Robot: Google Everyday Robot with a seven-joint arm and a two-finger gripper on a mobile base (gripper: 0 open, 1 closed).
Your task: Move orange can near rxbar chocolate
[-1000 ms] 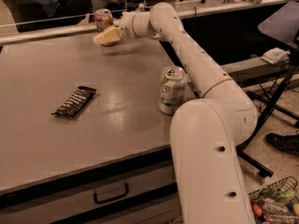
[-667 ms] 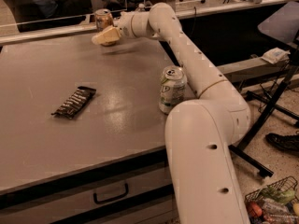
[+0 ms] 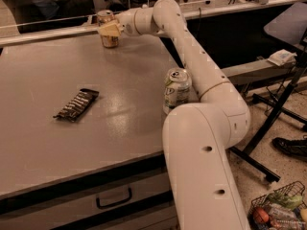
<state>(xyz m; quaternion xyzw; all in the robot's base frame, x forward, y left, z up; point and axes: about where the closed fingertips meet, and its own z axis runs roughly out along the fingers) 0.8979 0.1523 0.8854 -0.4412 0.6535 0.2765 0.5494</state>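
gripper (image 3: 109, 28) reaching the orange can (image 3: 110, 41) at the far edge of the table (image 3: 43, 61).
in the last second the gripper has moved from just beside the can to overlap its side, so a grasp looks imminent; whether it has clamped cannot be told. the slim, smooth metal cylinder stands upright, well apart from the flat, dark, lettered rxbar chocolate (image 3: 76, 104) on the matte grey top.

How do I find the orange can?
Look at the big grey table. At its far edge, the robot's hand is right at the orange can. It's tan-orange with a silver top, unlike the white and green can or the flat dark bar.
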